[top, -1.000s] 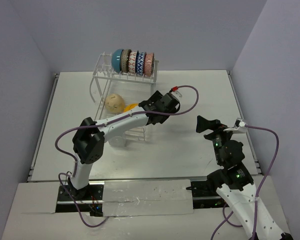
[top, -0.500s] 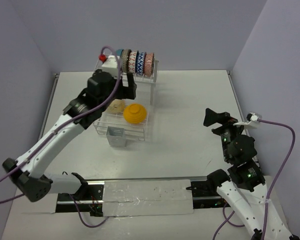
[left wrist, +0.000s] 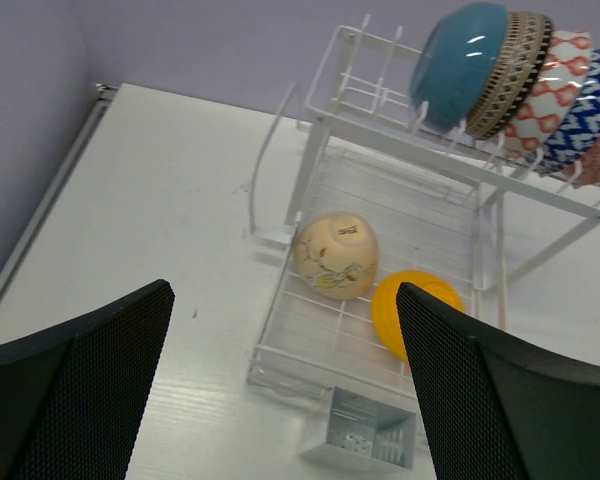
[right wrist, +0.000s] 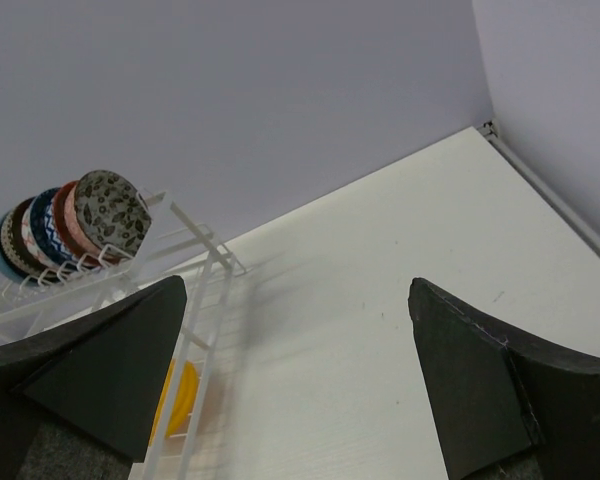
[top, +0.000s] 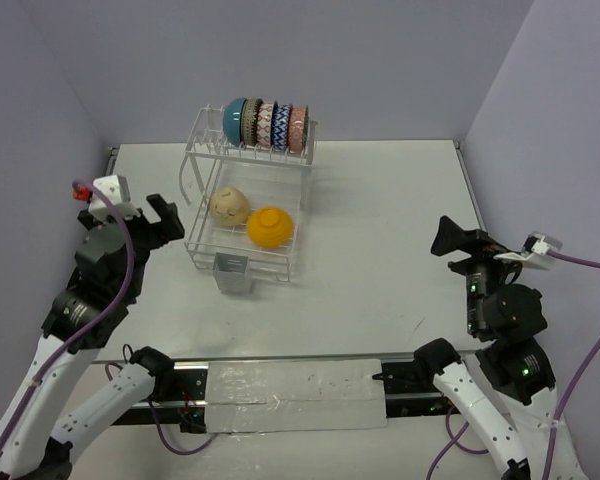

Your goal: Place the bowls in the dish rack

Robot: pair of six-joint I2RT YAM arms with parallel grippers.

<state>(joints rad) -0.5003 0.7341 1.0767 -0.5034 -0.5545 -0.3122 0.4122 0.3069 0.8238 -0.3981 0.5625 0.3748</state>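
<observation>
**Top view.** White wire two-tier dish rack [top: 205, 152] stands at the far-left part of the white bench [top: 380, 200]. Five bowls stand on edge in a row in the upper-tier slots, w/ the teal bowl [top: 236, 119] at the left end. On the lower tier the tan bowl [top: 228, 205] and orange-yellow bowl [top: 270, 226] lie rim-down, just beside each other. Small grey cutlery cup [top: 233, 272] hangs at the rack's near edge. Left gripper [top: 125, 222] is left of the rack and right gripper [top: 485, 245] is near the right wall. Both are well apart from the rack.

**Left wrist.** Jaws spread wide, nothing between them. Rack lies ahead. Dark brown bowl w/ gold patterned rim [left wrist: 520, 65] leans on the teal one, then patterned salmon [left wrist: 555, 90] and blue [left wrist: 585, 125] bowls.

**Right wrist.** Jaws likewise fully apart, holding nothing. Grey leaf-patterned bowl [right wrist: 110, 210] closes the row's right end.
</observation>
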